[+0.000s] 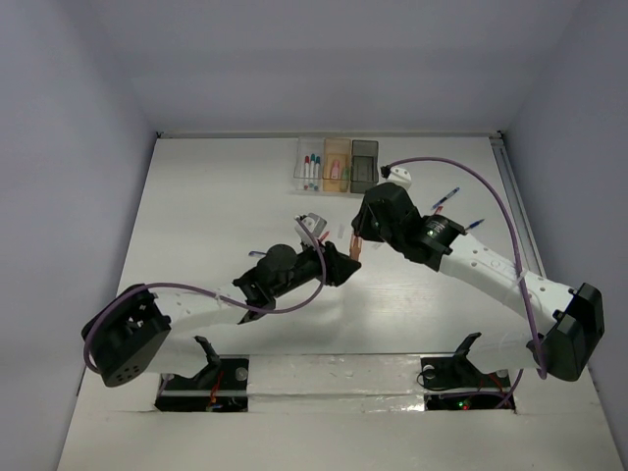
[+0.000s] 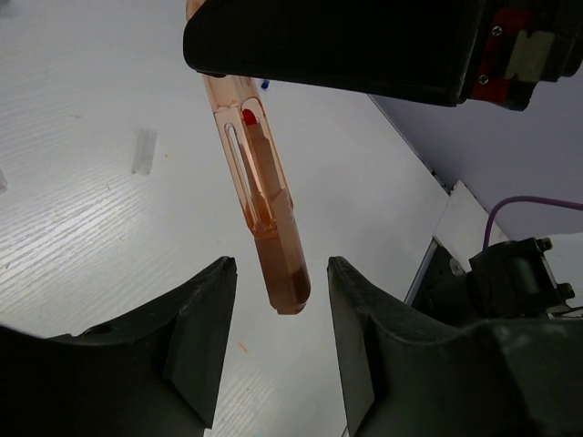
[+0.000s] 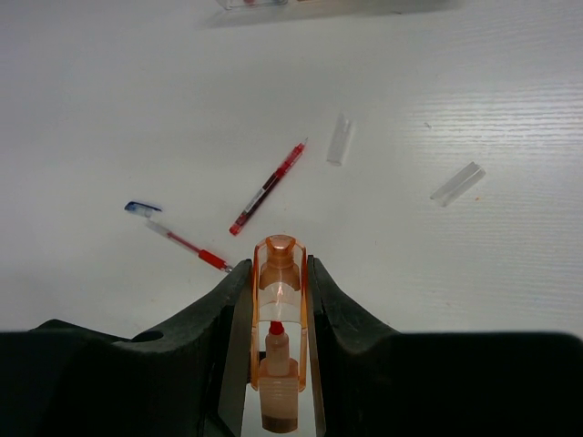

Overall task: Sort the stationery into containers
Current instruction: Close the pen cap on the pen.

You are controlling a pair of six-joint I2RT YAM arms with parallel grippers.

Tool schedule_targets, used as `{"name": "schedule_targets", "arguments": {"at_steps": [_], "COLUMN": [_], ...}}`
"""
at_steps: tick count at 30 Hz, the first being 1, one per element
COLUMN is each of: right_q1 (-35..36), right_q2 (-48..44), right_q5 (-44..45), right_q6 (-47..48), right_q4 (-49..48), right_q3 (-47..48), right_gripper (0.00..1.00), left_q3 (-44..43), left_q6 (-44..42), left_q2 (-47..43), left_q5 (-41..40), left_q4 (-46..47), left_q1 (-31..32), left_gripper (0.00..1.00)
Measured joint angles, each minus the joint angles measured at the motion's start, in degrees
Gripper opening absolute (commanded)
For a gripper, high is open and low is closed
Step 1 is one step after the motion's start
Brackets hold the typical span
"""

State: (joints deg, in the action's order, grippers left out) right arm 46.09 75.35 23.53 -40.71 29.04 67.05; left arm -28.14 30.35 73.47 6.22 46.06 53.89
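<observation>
The right pincer [image 3: 278, 273] grips an orange tube [image 3: 278, 364] by its upper part. The free end hangs down between the wide-spread fingers of the left pincer [image 2: 278, 278], which touch nothing. This looks like a mid-air handover, above the surface [image 3: 474, 82] and nearer than the bins [image 1: 337, 144] at the far middle. To do it well, the left should close squarely on the lower end (clear of the right's fingers) before the right lets go. A red pen [image 3: 267, 188] lies loose below.
</observation>
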Motion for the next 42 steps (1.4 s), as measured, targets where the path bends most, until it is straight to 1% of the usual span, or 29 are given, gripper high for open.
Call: {"name": "schedule_targets", "arguments": {"at_steps": [1,3,4,6,7,9,12,20,25,36,42], "right_q1": [0.00,0.00,0.00,0.00,0.00,0.00,0.00,0.98,3.21,5.22,7.96], "right_q2": [-0.02,-0.07,-0.15,-0.61,-0.87,-1.44,-2.14,-6.23,-8.17,-9.11,-9.11], "right_q5": [0.00,0.00,0.00,0.00,0.00,0.02,-0.02,-0.28,2.08,5.18,7.58], "right_q6": [0.00,0.00,0.02,0.02,0.02,0.11,0.50,0.87,0.52,0.28,-0.26], "right_q4": [0.00,-0.09,-0.11,-0.17,-0.24,-0.31,-0.74,-6.21,-10.21,-12.39,-12.79], "right_q3": [0.00,0.00,-0.02,-0.02,-0.02,-0.02,-0.35,-5.44,-9.01,-9.79,-10.97], "right_gripper": [0.07,0.07,0.07,0.07,0.07,0.07,0.07,0.07,0.07,0.06,0.06], "left_q3": [-0.11,-0.15,-0.17,-0.17,-0.20,-0.37,-0.50,-0.50,-1.27,-4.07,-5.29], "left_q6": [0.17,0.37,0.55,0.79,0.87,1.16,1.66,3.08,4.72,6.16,6.16], "left_q2": [0.28,0.63,0.70,0.92,1.01,1.16,1.31,1.25,0.79,-0.66,-1.03], "left_q5": [0.22,0.74,1.07,1.55,1.81,2.14,2.38,2.84,2.73,0.17,-1.68], "left_q4": [0.39,0.98,1.18,1.53,1.73,1.90,2.34,2.40,0.24,-4.00,-6.36], "left_q1": [0.00,0.02,0.00,0.00,0.00,0.00,-0.02,0.00,0.02,0.00,-0.11], "left_gripper": [0.36,0.30,0.25,0.21,0.16,0.11,0.00,0.00,0.00,0.00,0.00]}}
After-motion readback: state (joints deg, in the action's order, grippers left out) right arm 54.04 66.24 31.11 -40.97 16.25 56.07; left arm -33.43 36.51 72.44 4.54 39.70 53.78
